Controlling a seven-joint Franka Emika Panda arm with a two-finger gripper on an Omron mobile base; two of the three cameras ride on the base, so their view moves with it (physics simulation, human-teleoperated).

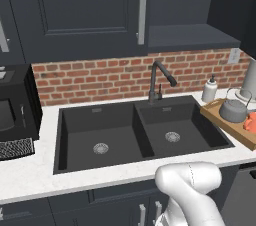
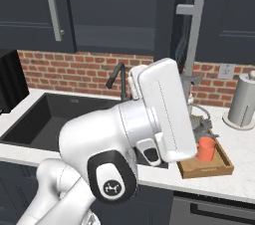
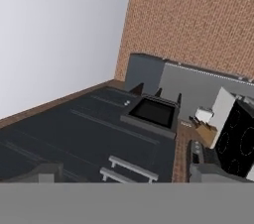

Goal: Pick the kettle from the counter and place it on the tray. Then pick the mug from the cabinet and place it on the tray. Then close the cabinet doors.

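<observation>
The grey kettle [image 1: 233, 110] stands on the wooden tray [image 1: 222, 118] at the right end of the white counter [image 1: 45, 170]. The orange mug [image 2: 205, 148] sits on the tray [image 2: 219, 169] too, nearer the front, and the kettle [image 2: 201, 125] is partly hidden behind my arm. The cabinet [image 1: 187, 35] gapes open above the tap, with its left door [image 1: 85, 10] flat and another door [image 2: 185, 25] swung out edge-on. My gripper [image 3: 126, 176] is open with nothing between its fingertips [image 3: 47, 172], facing dark door panels with silver bar handles [image 3: 131, 166].
A black double sink [image 1: 135, 132] with a dark tap [image 1: 157, 82] fills the middle of the counter. A black microwave [image 1: 15, 110] stands at the left. A white soap bottle [image 1: 210, 90] and a pale grey cylinder [image 2: 243, 102] stand by the brick wall.
</observation>
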